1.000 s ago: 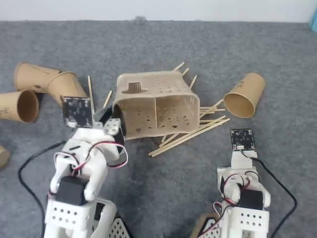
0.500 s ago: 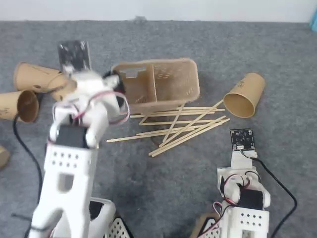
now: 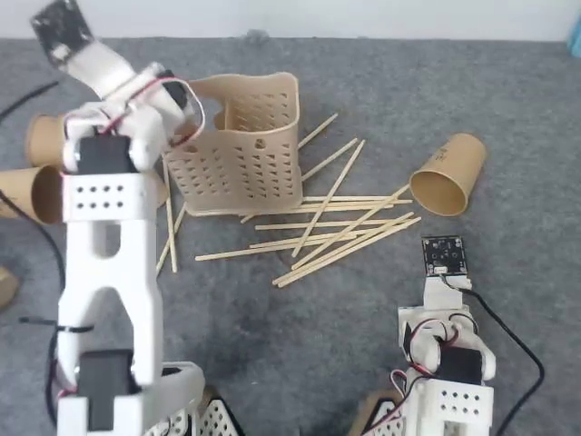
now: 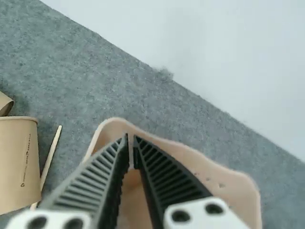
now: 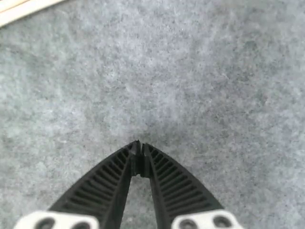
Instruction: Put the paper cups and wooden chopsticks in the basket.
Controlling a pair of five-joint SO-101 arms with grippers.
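Observation:
The perforated beige basket (image 3: 245,145) stands tilted at the back left, its opening up. My left gripper (image 3: 186,118) is shut on its rim; in the left wrist view the fingertips (image 4: 129,138) pinch the rim of the basket (image 4: 190,157). Several wooden chopsticks (image 3: 336,227) lie scattered on the carpet in front of and beside the basket. One paper cup (image 3: 447,174) lies on its side at the right. Four more paper cups (image 3: 36,141) (image 3: 23,193) lie at the left, partly behind the left arm. My right gripper (image 5: 139,143) is shut with nothing in it, low over bare carpet.
Grey carpet covers the table, with a pale wall along the far edge. The right arm (image 3: 445,259) sits folded at the front right. A chopstick (image 4: 50,155) and a cup (image 4: 16,162) lie beside the basket. One stick end (image 5: 19,12) lies just ahead of the right gripper.
The left arm has risen and swung back and left, tipping the basket from its side to opening-up. Chopsticks spilled onto the carpet. The right arm has not moved.

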